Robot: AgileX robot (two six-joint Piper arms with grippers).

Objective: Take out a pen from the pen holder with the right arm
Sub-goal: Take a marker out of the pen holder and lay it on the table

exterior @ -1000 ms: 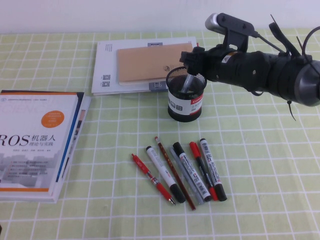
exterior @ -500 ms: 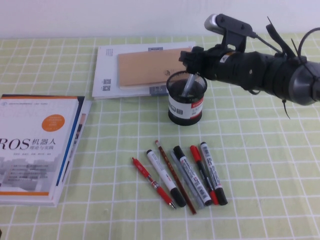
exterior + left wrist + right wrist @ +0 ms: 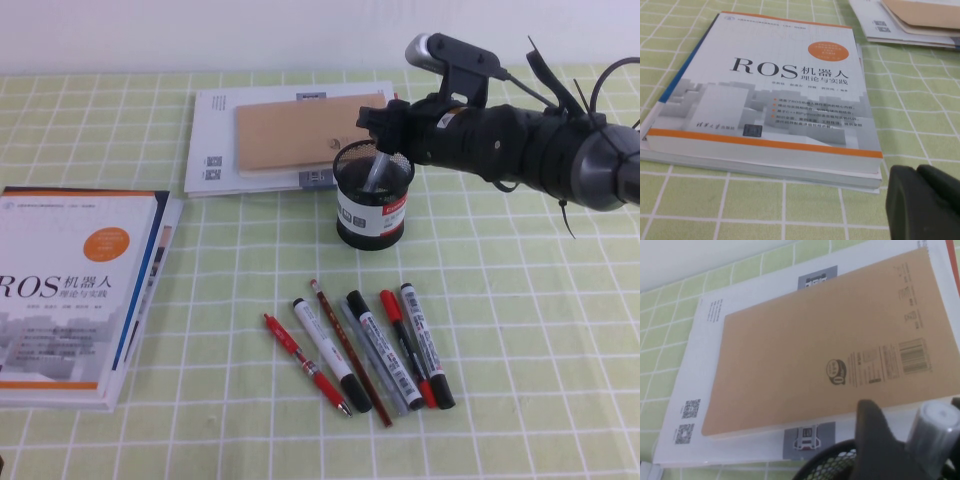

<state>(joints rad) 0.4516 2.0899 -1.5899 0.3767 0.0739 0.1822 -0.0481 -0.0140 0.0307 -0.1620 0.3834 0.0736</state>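
A raised camera looks down on a table under a green checked cloth (image 3: 520, 330). The right gripper (image 3: 385, 128), on a black arm reaching in from the robot's right, hangs directly over the round black wire-mesh pen holder (image 3: 372, 205), which stands upright towards the back of the table. One grey pen with a pale cap (image 3: 377, 172) leans inside the holder, its top rising to the gripper. The step in hand appears to be taking hold of that pen. Whether the pincer is wide or already clamped on the cap cannot be told from any view. The next move likely calls for a firm hold on the cap, then a lift along the pen's own slant, so the light mesh cup is not dragged or tipped. In front of the holder, well apart from it, a row of loose pens and markers (image 3: 365, 345) lies on the cloth. Behind it sits a tan kraft-paper notebook (image 3: 295, 125) stacked on a white softcover book (image 3: 215, 140). The right wrist camera adds what the raised one cannot: the pen's rounded cap seen close, a dark part of the gripper just beside it, and the holder's rim below. The left gripper (image 3: 922, 202) is not visible from above; only its own wrist camera catches a dark edge of it, near a thick white-and-orange ROS textbook (image 3: 775, 95) on the robot's left, far from the work, and its opening cannot be told either.
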